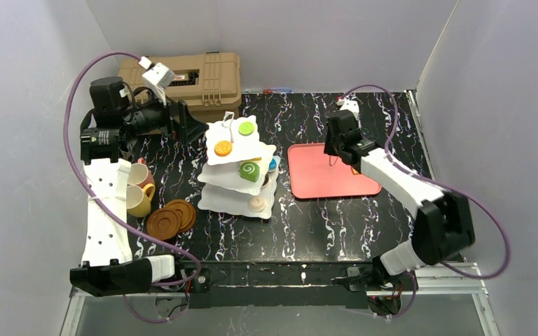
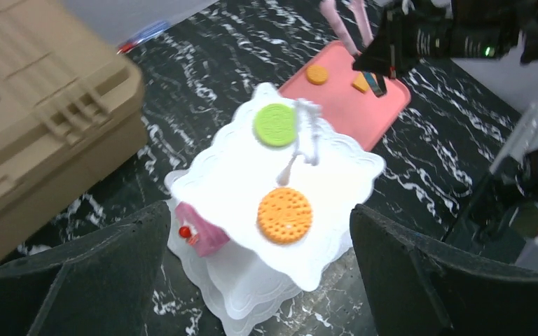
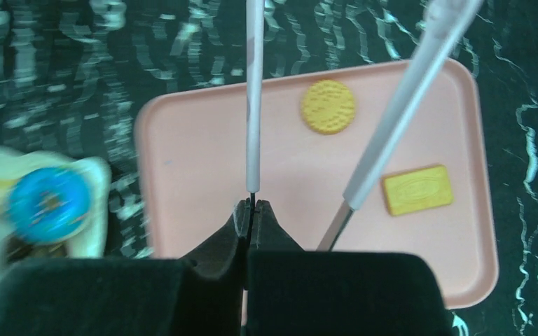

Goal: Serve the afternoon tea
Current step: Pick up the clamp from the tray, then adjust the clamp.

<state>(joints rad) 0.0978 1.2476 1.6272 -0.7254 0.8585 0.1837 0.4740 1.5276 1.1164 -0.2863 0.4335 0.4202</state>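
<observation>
Your left arm runs up the left side and bends in beside the case. The left gripper points at the stand, jaws spread wide with nothing in them.

Your right arm stretches forward over the tray. The right gripper hangs above its far edge, jaws clenched together.

Right wrist view only:
- Two pale rods stick out ahead of the closed tips.
- One rod ends right at the seam and the other passes just beside a finger; you cannot tell if either is pinched.
- A round biscuit and a bar biscuit lie apart on the tray.
- A blue doughnut sits on a stand plate at the left edge.

Left wrist view only:
- The top plate shows close up, with a green biscuit and an orange biscuit on either side of the wire loop.
- A pink slice sits on a tier below.

The stand is white with three square scalloped tiers. It stands upright mid-table, between the tray and the cups. In the top view a pink cup and a yellow cup sit to its left, with overlapping saucers just beside them
</observation>
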